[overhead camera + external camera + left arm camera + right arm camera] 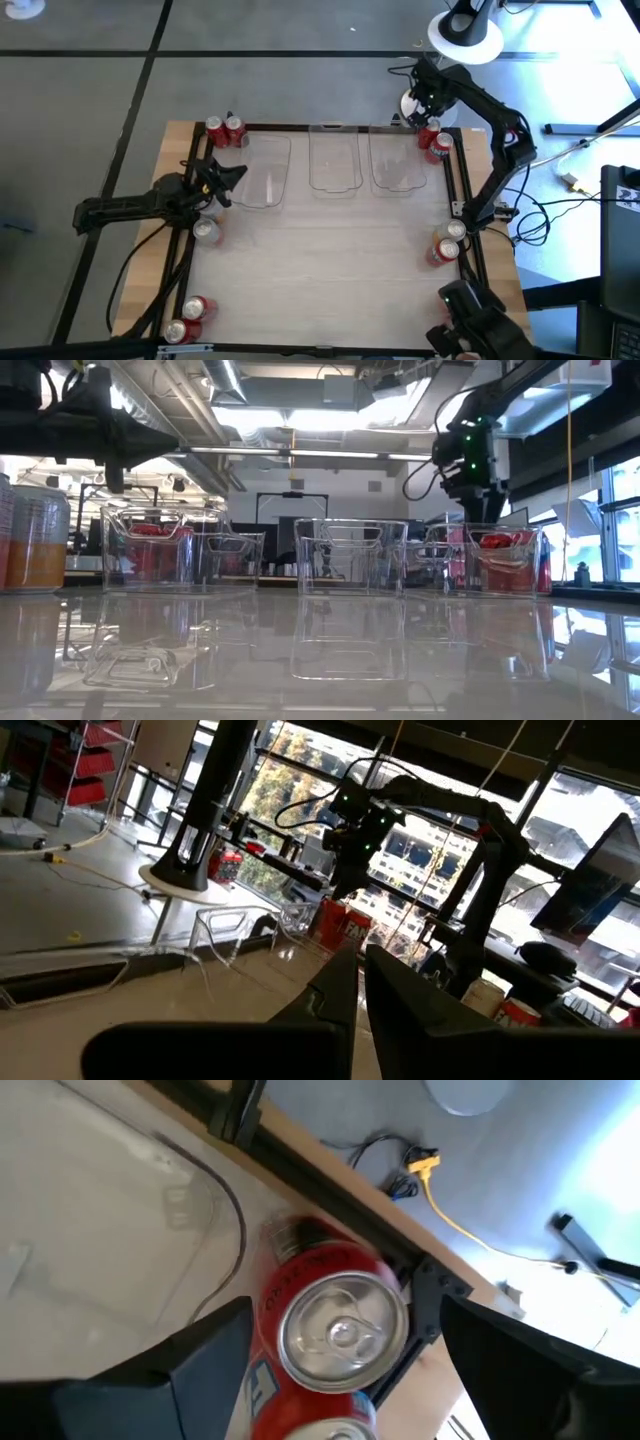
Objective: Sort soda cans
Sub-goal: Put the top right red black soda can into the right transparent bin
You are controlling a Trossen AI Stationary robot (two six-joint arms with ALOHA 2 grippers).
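Our right gripper [340,1350], jaws wide and empty, straddles the red cylindrical aluminium can [335,1320]; we judge it rigid but slippery, best gripped mid-wall.

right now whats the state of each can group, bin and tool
right tool: open, fingers either side of an upright red can
left tool: shut, empty, above the table's left side
three clear bins: upright in a row, nothing visible inside
far-left cans: upright
left-edge silver can: upright
near-left cans: upright
right-edge cans: upright
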